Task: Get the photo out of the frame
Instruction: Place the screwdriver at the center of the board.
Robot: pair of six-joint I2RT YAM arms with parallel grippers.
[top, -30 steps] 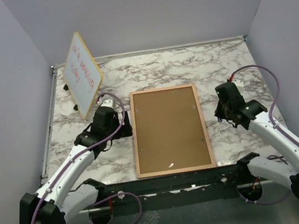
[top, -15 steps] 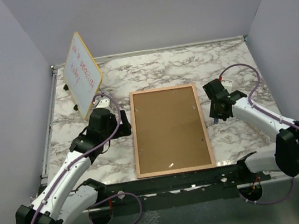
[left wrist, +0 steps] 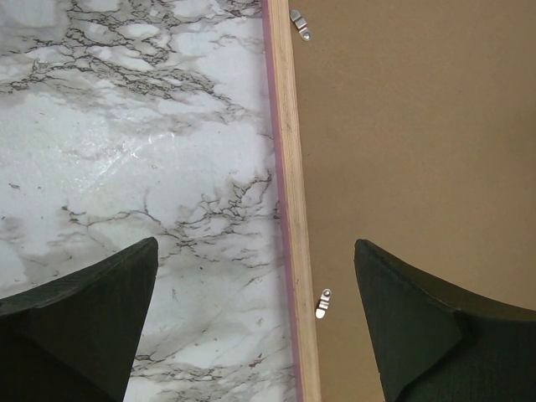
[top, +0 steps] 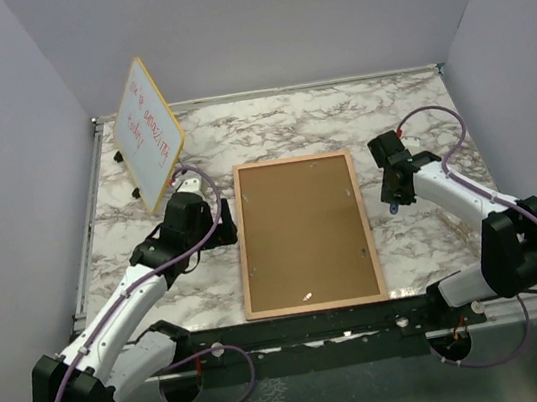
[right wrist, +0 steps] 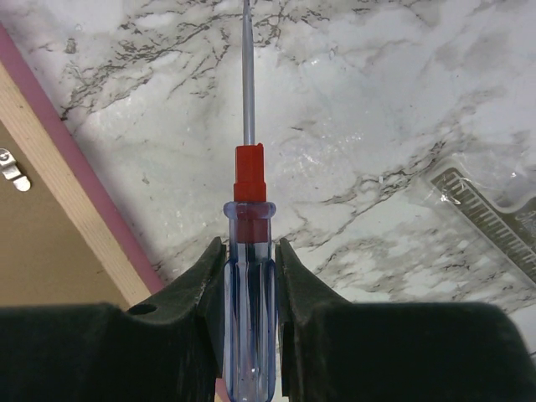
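At the left edge of the frame [top: 304, 236], left gripper [left wrist: 255, 327] hangs wide open and empty, straddling the rim near a clip [left wrist: 323, 303]. Frame lies back-up, so the photo is hidden beneath. Right of the frame, right gripper [right wrist: 249, 255] clamps a screwdriver [right wrist: 249, 172], probably for turning clips.

A white marble-patterned table [top: 386, 108] carries a pink-edged frame [top: 304, 234] lying flat at its centre, brown back up. At ten o'clock, a yellow-edged whiteboard [top: 148, 133] with red writing stands tilted on the tabletop.
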